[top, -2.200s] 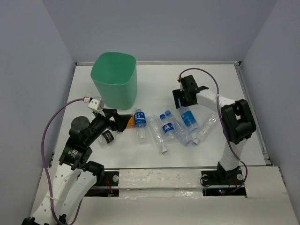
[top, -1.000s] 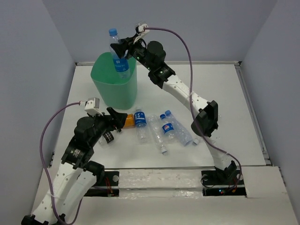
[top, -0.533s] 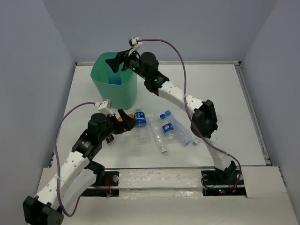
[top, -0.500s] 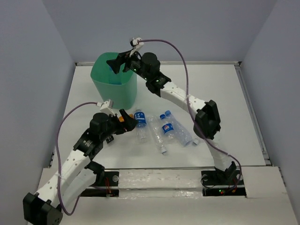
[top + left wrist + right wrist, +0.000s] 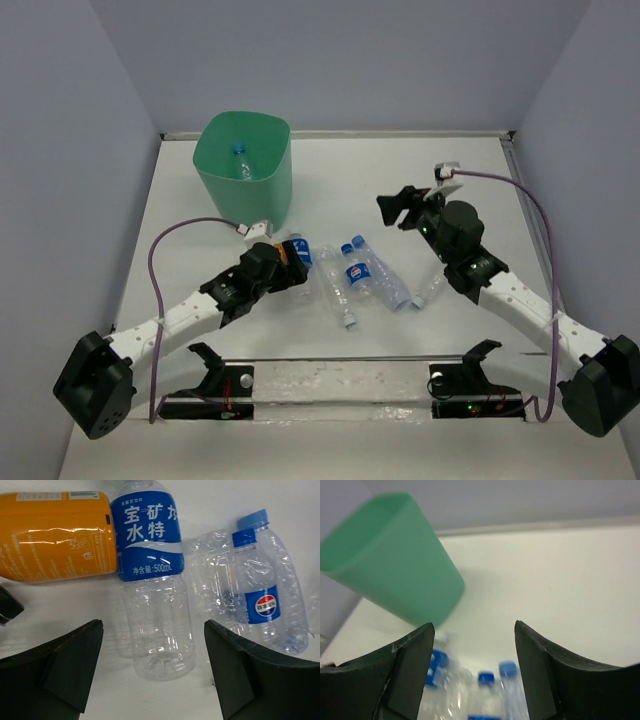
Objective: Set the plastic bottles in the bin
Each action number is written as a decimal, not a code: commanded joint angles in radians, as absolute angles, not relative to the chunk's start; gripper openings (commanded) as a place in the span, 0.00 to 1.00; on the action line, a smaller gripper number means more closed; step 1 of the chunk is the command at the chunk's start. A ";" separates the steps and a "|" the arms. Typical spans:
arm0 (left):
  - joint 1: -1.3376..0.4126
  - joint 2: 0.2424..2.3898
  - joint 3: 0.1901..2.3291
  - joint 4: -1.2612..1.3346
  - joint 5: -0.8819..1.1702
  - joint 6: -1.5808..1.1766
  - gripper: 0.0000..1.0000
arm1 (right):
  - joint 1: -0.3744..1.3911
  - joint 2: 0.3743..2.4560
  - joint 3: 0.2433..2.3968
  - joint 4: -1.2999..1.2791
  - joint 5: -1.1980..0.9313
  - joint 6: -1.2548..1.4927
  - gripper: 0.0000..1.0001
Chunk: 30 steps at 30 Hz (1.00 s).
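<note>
The mint-green bin (image 5: 255, 195) stands at the back left with one clear bottle (image 5: 240, 163) inside it. Several clear plastic bottles lie mid-table: a blue-labelled one (image 5: 299, 262), a crushed one (image 5: 335, 290), a Pepsi-labelled one (image 5: 356, 272), one beside it (image 5: 385, 282) and one further right (image 5: 436, 284). My left gripper (image 5: 288, 266) is open low over the base of the blue-labelled bottle (image 5: 150, 545), its fingers either side of it. My right gripper (image 5: 400, 206) is open and empty, in the air right of the bin (image 5: 390, 565), above the bottles (image 5: 492, 680).
An orange-labelled bottle (image 5: 55, 535) lies against the blue-labelled one, on its left. The Pepsi bottle (image 5: 260, 600) and a crushed bottle (image 5: 210, 575) lie to its right. Walls enclose the table at the back and sides.
My right gripper let a bottle go into the bin, then swung back right, empty. My left arm stretched forward and lowered over the blue-labelled bottle.
</note>
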<state>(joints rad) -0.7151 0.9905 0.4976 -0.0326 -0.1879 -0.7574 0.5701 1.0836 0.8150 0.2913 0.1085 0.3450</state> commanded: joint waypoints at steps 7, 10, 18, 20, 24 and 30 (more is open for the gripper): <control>-0.736 1.198 0.580 0.078 -0.345 -0.773 0.91 | 0.541 0.782 0.514 -0.150 0.589 0.620 0.92; -0.736 1.223 0.589 0.087 -0.360 -0.764 0.90 | 0.541 0.746 0.486 -0.262 0.734 0.727 0.99; -0.736 1.288 0.571 0.133 -0.322 -0.753 0.90 | 0.455 0.824 0.491 -0.299 0.862 0.793 0.98; -0.736 1.301 0.569 0.149 -0.311 -0.750 0.91 | 0.393 0.859 0.512 -0.331 0.813 0.822 0.99; -0.736 1.334 0.569 0.166 -0.285 -0.738 0.91 | 0.279 0.871 0.500 -0.275 0.738 0.796 0.98; -0.736 1.339 0.557 0.187 -0.282 -0.729 0.84 | 0.232 0.972 0.523 -0.180 0.603 0.738 0.98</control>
<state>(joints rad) -0.7334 1.3464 0.5575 0.1360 -0.2695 -0.7433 0.2474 0.9291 0.4934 -0.2695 0.6758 0.7624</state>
